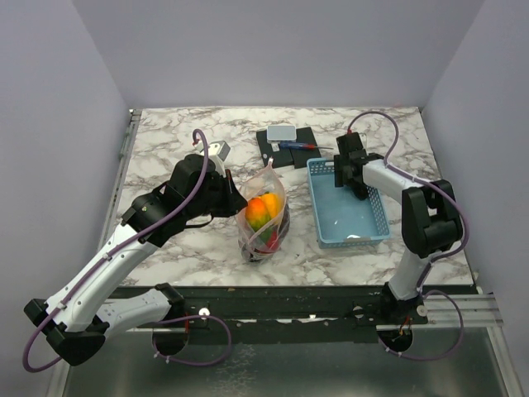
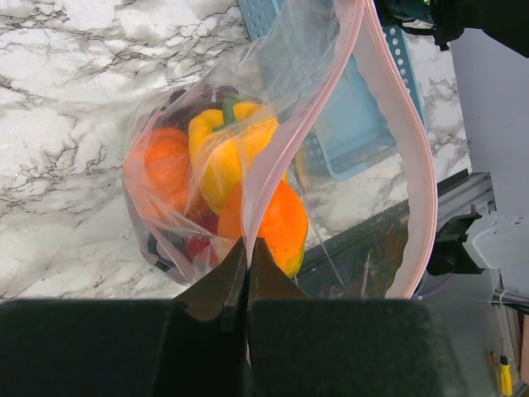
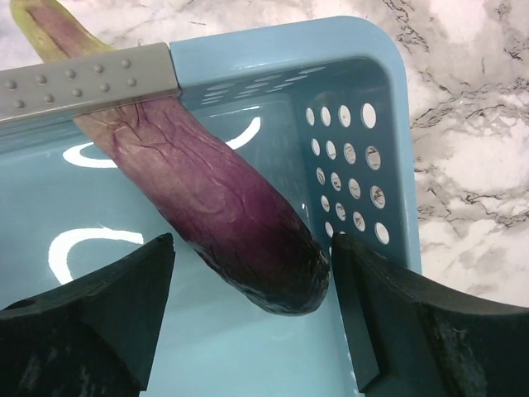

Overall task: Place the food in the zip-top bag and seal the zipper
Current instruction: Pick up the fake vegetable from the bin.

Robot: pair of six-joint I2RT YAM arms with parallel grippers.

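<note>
A clear bag (image 1: 266, 222) stood near the middle of the marble tabletop (image 1: 178, 149). Orange and yellow food (image 1: 261, 210) showed inside it. The left tool (image 1: 235, 197) touched the bag's left side. A blue basket (image 1: 351, 225) sat just right of the bag. The right tool (image 1: 347, 175) hung over the basket's far end. A black pad (image 1: 285, 147) lay farther back.

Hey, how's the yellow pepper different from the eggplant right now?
The yellow pepper is short and blocky; the eggplant is long, slim and purple. The pepper sits inside the zip-top bag among other pieces; the eggplant lies slanted in the light-blue basket, stem end past its rim, between the right gripper's fingers. Both are produce with a greenish stem.
</note>
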